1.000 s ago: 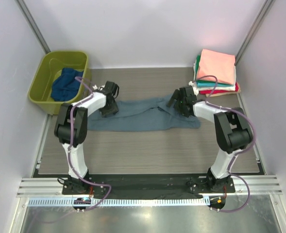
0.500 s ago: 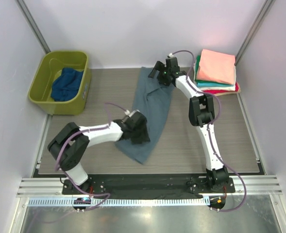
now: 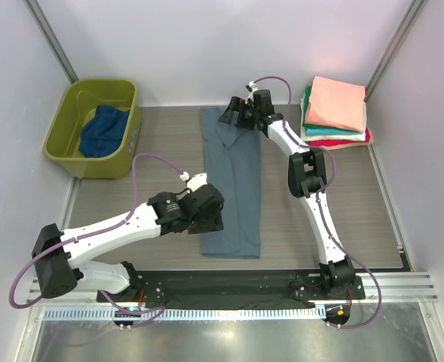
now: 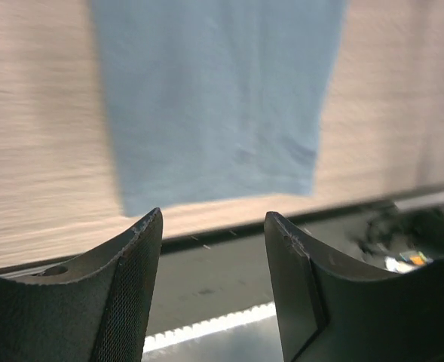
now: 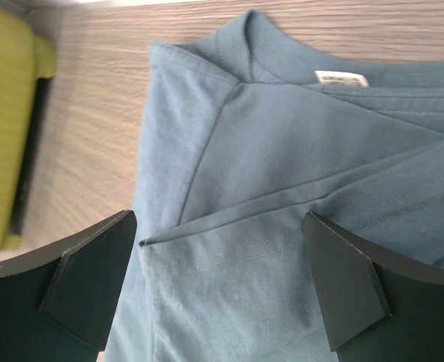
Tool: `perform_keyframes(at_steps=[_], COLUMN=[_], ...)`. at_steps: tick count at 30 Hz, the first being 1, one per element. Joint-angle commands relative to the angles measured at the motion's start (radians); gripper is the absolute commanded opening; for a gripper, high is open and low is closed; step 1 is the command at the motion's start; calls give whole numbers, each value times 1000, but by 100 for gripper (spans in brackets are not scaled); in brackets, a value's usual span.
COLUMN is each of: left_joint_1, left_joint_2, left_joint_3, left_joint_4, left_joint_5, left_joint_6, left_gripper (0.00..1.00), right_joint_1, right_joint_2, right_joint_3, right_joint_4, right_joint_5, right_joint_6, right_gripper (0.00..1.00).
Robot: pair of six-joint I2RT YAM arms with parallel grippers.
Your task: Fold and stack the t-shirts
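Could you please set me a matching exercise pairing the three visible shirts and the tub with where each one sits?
Things:
1. grey-blue t-shirt
2. navy t-shirt
3. salmon pink t-shirt
4. olive-green tub

Places:
a. on top of the folded pile, far right
b. crumpled inside the tub
c. laid out long in the middle of the table
d. far left corner

Pairs: 1-c, 2-b, 3-a, 4-d

Shirt (image 3: 233,188) central, tub (image 3: 93,167) left, stack (image 3: 335,113) right
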Motion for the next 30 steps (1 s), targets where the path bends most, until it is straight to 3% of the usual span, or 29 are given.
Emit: perform_keyframes(at_steps=[1,4,6,9,14,15,19,24,30], left_joint_1=[2,2,2,2,6,9,29,75,82], left_joint_2=[11,-3,-24,-62,-96,-95,-107,-144,-139], left_joint_3=[-2,-31,-55,-90,-144,-152,-213,-298,-373], left_joint_4=[-130,-76,-47,-47,8,20,120,264,384], left_joint_5=[-161,-165,-184,-254,-311,-311,-276,-168,-63], left_joint_6=[22,25,25,13,34,47,61,108,145], left_gripper=[57,56,56,59,68,68,64,63,60], right_joint_1=[22,48,64,77,77,77,79,80,152], right_joint_2=[10,1,-99,-334,-629,-685,-1058,-1361,-1665], right_joint_3=[26,70,-21,-258,-483,-606,-1010,-1557,-1879], right_joint_4=[60,75,66,116,98,96,116,129,3], right_joint_5=[-120,-214,-189,-10,248,283,405,338,293], right_joint_6=[-10,-38,-130,-229,-294,-296,-212,-23,189], right_gripper=[98,99,98,100,100,100,100,98,86])
